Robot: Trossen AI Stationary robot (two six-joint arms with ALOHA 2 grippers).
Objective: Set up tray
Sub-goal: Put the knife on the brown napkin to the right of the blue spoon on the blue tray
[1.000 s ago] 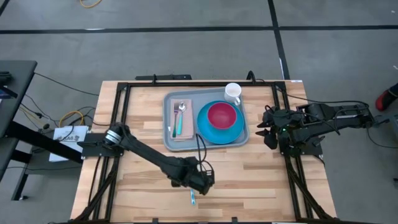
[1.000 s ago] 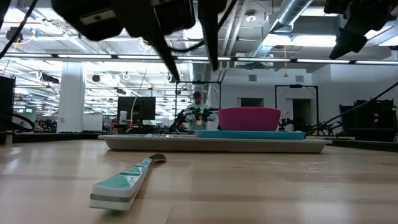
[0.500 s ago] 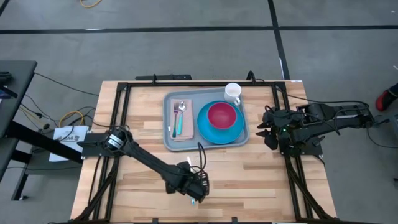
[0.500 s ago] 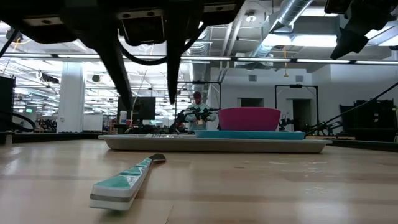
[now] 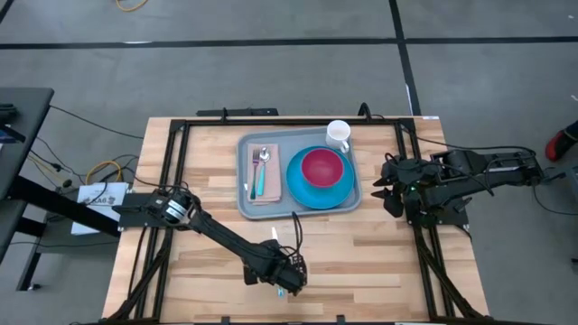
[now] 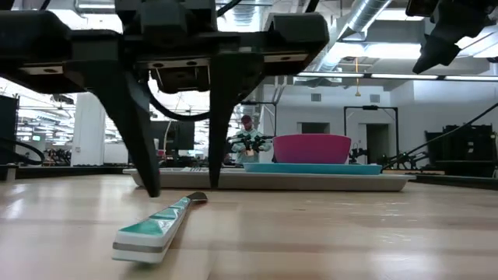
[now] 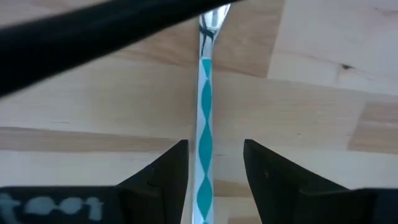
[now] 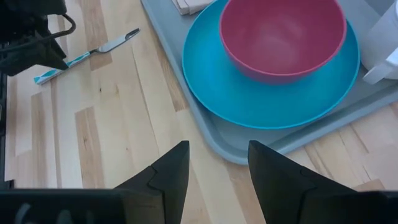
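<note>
The grey-blue tray (image 5: pixel 245 194) lies flat on the far middle of the table. It carries a blue plate (image 5: pixel 316 191) with a pink bowl (image 5: pixel 322 168), a white mug (image 5: pixel 339 134), and a tan napkin (image 5: pixel 265 191) with a spoon and a teal-handled utensil on it. A teal-handled knife (image 7: pixel 204 118) lies flat on the wood near the near edge (image 6: pixel 156 225). My left gripper (image 7: pixel 214 144) is open and low over the knife. Its fingers stand on either side of the handle without touching it (image 6: pixel 180 187). My right gripper (image 8: pixel 214 149) is open and waits by the table's right edge (image 5: pixel 386 188).
A black frame (image 5: pixel 271 121) runs round the table. Bare wood (image 5: pixel 379 262) lies between the tray and the near edge. My left arm (image 5: pixel 217 233) slants across the near left of the table. In the right wrist view, the tray's corner (image 8: pixel 230 146) lies just ahead of the right gripper's fingers.
My left gripper has moved a little toward the near edge and come down over the knife, until its fingertips are close to the table top. It has stayed open. The knife has not moved.
</note>
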